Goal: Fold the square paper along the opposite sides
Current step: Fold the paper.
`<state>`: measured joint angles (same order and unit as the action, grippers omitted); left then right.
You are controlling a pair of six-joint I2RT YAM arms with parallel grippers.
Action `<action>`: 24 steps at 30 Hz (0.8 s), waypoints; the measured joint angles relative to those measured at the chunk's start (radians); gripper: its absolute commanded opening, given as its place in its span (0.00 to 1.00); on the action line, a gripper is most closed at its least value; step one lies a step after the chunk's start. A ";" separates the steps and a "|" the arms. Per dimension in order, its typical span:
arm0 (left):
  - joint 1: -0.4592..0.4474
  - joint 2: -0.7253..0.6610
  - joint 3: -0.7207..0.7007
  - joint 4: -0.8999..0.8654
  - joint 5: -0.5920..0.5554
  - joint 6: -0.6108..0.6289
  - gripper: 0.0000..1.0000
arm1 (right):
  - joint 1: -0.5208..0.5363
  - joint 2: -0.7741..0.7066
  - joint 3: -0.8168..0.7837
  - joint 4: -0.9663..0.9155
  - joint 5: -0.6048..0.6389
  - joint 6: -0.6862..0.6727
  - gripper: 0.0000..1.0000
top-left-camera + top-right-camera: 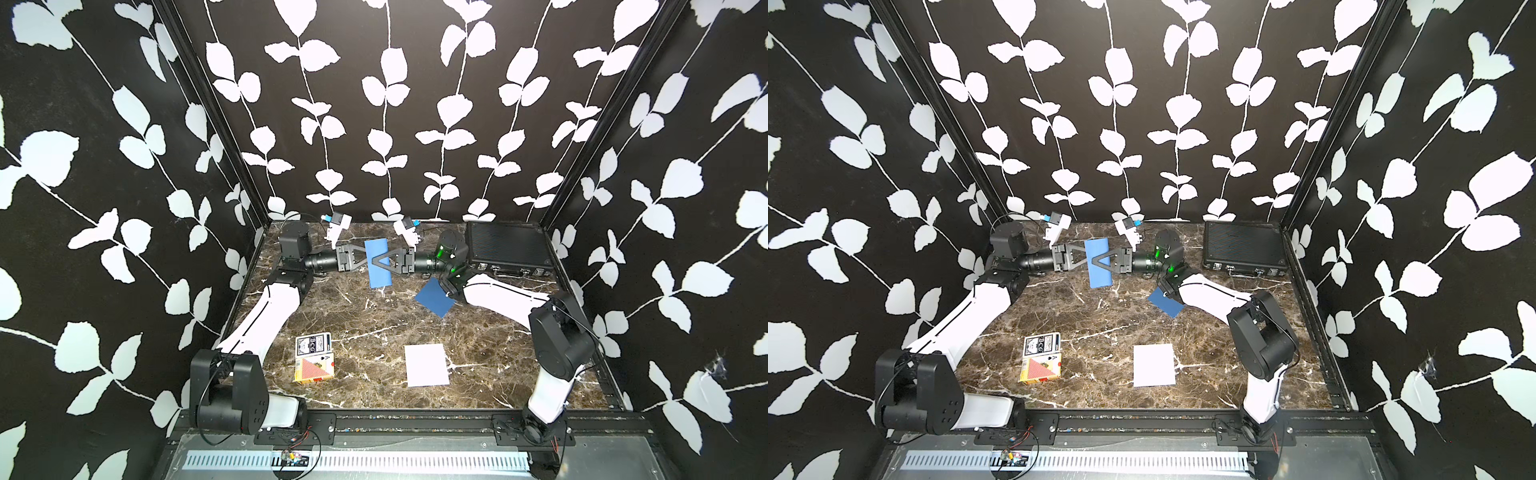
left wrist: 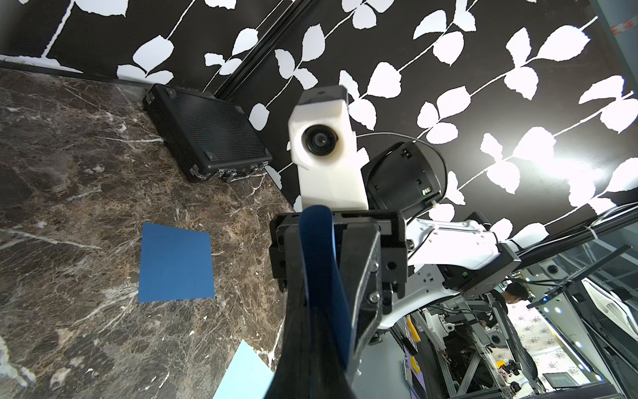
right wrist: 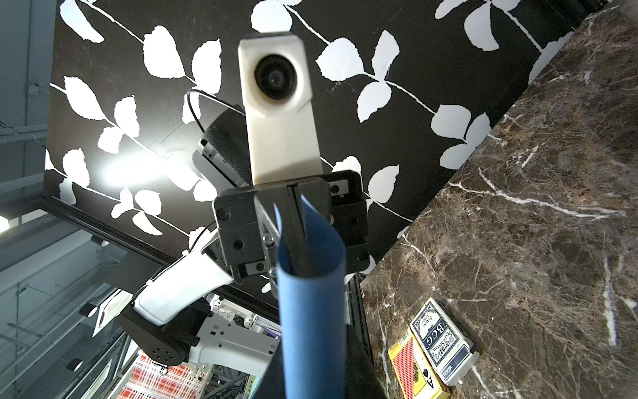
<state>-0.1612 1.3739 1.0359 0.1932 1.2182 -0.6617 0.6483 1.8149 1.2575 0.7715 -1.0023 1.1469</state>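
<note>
The left hand (image 1: pixel 363 254) is clamped tight on the blue square paper (image 1: pixel 380 277), curled over above the back of the desk (image 1: pixel 374 328). The right hand (image 1: pixel 375 262) sits narrow around its bend; gripping or not, can't tell. A darker blue sheet (image 1: pixel 434 297) lies near, and a white sheet (image 1: pixel 427 365) well apart.
</note>
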 measured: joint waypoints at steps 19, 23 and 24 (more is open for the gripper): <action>0.000 -0.002 -0.005 -0.003 -0.009 0.013 0.00 | 0.000 0.000 0.000 -0.011 0.000 0.008 0.02; 0.001 -0.011 0.003 -0.060 -0.028 0.063 0.20 | 0.001 0.000 0.000 -0.027 0.000 0.007 0.01; 0.005 -0.015 0.007 -0.077 -0.036 0.079 0.31 | 0.002 0.000 0.000 -0.026 0.000 0.006 0.00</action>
<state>-0.1558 1.3586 1.0428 0.1158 1.1820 -0.5827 0.6502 1.8149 1.2575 0.7456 -1.0023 1.1534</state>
